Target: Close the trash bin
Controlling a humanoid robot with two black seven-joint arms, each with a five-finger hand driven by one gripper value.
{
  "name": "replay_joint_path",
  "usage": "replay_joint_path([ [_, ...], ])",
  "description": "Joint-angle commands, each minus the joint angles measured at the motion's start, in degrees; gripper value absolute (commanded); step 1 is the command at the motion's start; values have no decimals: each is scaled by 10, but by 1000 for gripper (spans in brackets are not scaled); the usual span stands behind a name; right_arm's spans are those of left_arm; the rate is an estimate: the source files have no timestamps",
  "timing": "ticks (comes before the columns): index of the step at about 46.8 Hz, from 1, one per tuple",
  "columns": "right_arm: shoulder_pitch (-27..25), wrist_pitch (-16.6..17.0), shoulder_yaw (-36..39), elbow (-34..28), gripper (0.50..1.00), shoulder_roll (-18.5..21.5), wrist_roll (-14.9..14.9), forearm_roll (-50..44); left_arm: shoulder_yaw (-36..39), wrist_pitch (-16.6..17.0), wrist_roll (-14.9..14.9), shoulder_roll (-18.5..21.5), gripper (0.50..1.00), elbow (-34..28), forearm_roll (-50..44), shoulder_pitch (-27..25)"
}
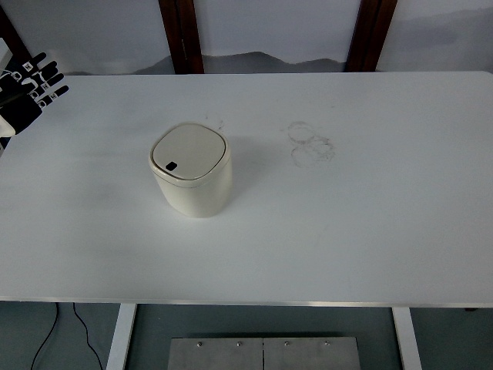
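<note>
A small cream trash bin (191, 170) stands left of the table's middle. Its lid lies flat and closed, with a small dark button near the lid's front left. My left hand (29, 86) shows at the far left edge, beyond the table's corner, fingers spread and holding nothing. It is well clear of the bin, up and to the left of it. My right hand is out of view.
The white table (347, 231) bears faint grey ring marks (310, 144) right of the bin. Two dark wooden posts (181, 35) stand behind the far edge. A metal base plate (262, 353) and a cable lie below the near edge.
</note>
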Motion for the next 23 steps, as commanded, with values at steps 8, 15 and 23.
replay_joint_path([
  [8,0,0,0,0,995,0,0,0,-6,-50,-1,-12,1000,76,-71,14],
  [15,0,0,0,0,995,0,0,0,-13,-72,-1,-14,1000,95,-81,14],
  [23,0,0,0,0,995,0,0,0,-16,-73,-4,-22,1000,100,-107,33],
])
